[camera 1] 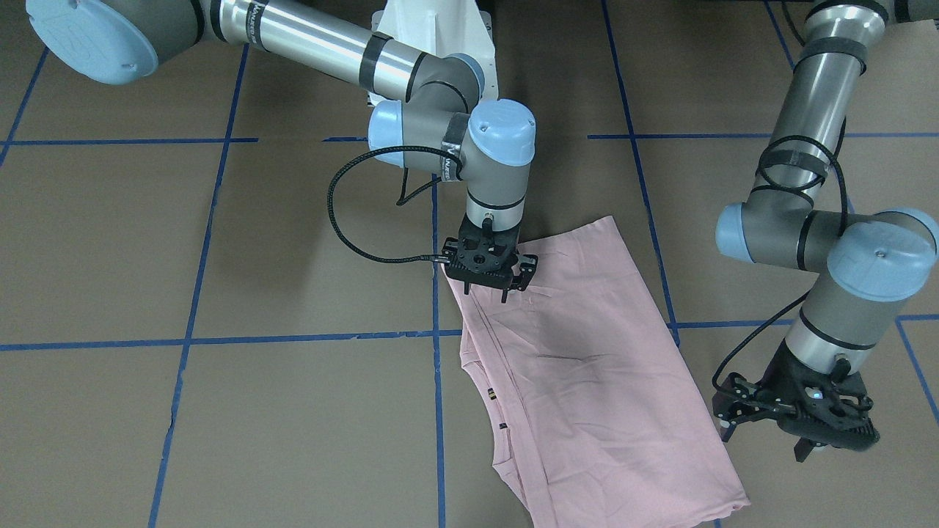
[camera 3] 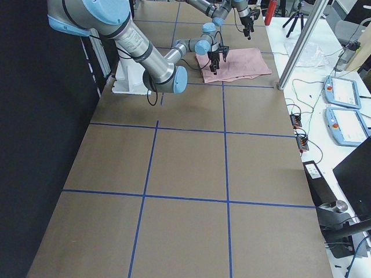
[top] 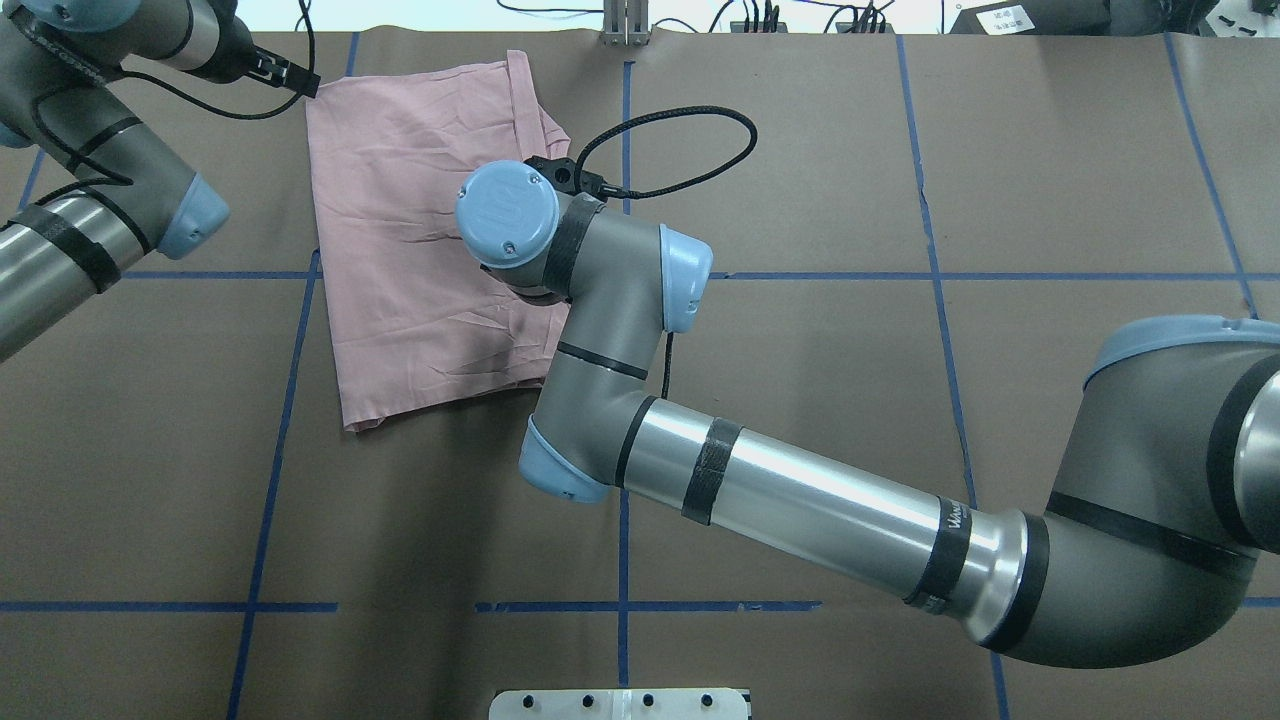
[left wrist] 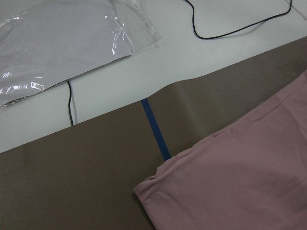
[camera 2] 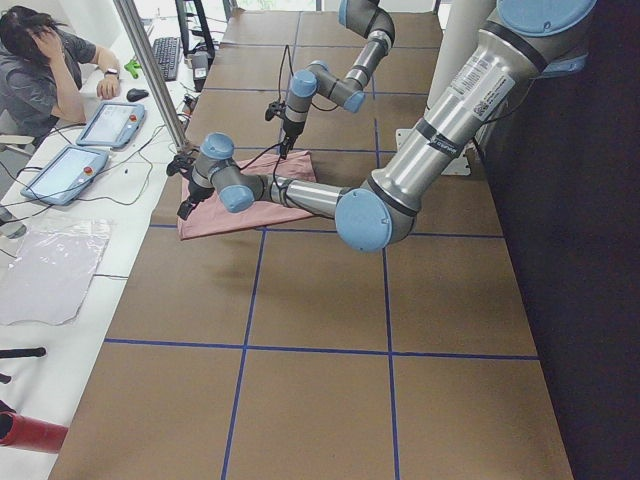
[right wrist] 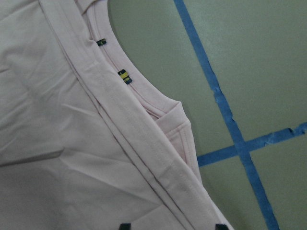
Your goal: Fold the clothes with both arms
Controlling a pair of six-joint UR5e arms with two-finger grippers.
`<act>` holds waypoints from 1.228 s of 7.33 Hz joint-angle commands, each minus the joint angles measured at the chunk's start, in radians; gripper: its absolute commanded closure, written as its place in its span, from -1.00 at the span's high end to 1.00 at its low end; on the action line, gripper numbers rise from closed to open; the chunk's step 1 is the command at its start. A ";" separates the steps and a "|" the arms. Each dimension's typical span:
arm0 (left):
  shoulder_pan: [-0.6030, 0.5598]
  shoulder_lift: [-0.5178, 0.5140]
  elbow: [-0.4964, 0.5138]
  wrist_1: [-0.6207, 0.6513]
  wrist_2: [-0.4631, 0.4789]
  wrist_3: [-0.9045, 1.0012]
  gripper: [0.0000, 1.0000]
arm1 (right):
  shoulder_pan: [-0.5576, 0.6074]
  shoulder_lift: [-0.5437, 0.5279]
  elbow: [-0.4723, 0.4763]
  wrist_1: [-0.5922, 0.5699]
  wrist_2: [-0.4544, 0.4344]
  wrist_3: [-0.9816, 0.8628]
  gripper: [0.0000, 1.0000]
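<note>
The pale pink T-shirt [camera 1: 594, 367] lies folded flat on the brown table, plain side up, with its print hidden. It also shows in the overhead view [top: 420, 250]. Its ribbed collar [right wrist: 144, 96] shows at the folded edge. My right gripper [camera 1: 495, 290] is open and hovers just over the shirt's corner nearest the robot. In the right wrist view the right gripper [right wrist: 172, 225] has its two tips apart above the fabric. My left gripper [camera 1: 766, 440] is open and empty, off the shirt near its far corner [left wrist: 153, 184].
Blue tape lines [camera 1: 308, 339] grid the table. The white pedestal [camera 1: 433, 37] stands at the robot's side. Past the table's far edge lie a clear plastic bag [left wrist: 57, 43] and a black cable [left wrist: 230, 28]. An operator [camera 2: 40, 60] sits by two tablets.
</note>
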 commanded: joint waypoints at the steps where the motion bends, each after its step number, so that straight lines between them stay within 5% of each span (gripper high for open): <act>1: 0.001 0.011 -0.010 0.000 0.000 0.000 1.00 | -0.020 0.002 -0.020 -0.012 -0.027 0.001 0.18; 6: 0.001 0.016 -0.011 0.000 0.000 0.000 1.00 | -0.048 0.000 -0.041 -0.012 -0.054 0.006 0.16; 7: 0.001 0.016 -0.013 0.000 0.000 0.000 1.00 | -0.051 -0.003 -0.041 -0.013 -0.054 0.008 -0.07; 8: 0.001 0.016 -0.013 0.000 0.000 0.000 1.00 | -0.051 -0.004 -0.041 -0.015 -0.056 0.026 -0.72; 9: 0.001 0.016 -0.013 0.000 0.000 0.000 1.00 | -0.051 -0.003 -0.040 -0.021 -0.054 0.024 -1.00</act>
